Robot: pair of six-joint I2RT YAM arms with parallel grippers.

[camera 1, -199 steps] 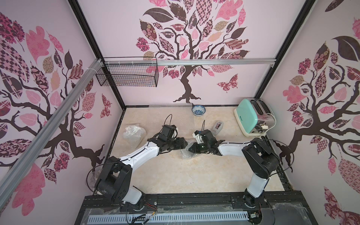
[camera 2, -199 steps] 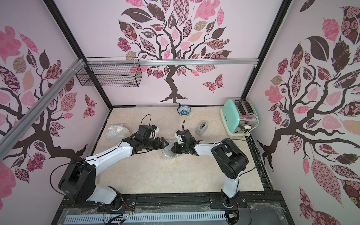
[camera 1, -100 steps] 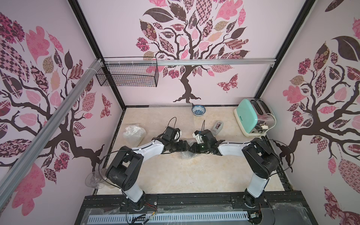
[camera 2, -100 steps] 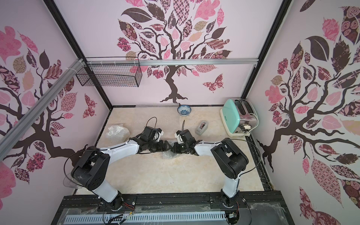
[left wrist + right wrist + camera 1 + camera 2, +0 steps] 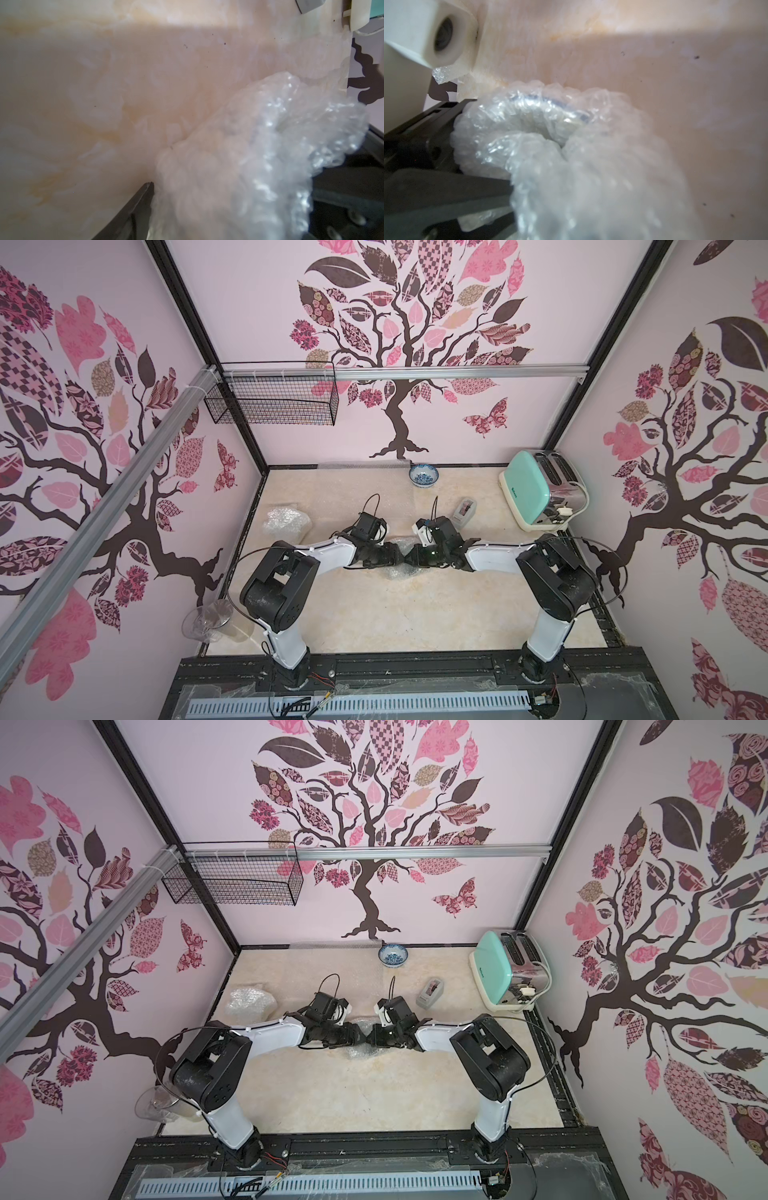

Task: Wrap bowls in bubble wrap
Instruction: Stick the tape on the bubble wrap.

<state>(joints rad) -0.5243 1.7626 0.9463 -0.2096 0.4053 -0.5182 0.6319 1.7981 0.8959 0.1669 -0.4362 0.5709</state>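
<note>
Midway across the pale table (image 5: 374,614), your left gripper (image 5: 395,561) and right gripper (image 5: 411,559) meet tip to tip over a blue-rimmed bowl (image 5: 566,104) bundled in bubble wrap (image 5: 397,572). Your right fingers (image 5: 446,193) are pressed together on a fold of the wrap. One left finger (image 5: 141,203) touches the bundle, its partner hidden, so you cannot tell its grip.

A cream marbled tabletop (image 5: 374,614) carries a bubble-wrap bundle (image 5: 399,570) between the jaws and a blue-and-white bowl (image 5: 423,476) well beyond them. A second wrapped bundle (image 5: 286,522) lies out to the left jaws' side, with a grey dispenser (image 5: 464,509) and a teal toaster (image 5: 536,489) to the right jaws' side.
</note>
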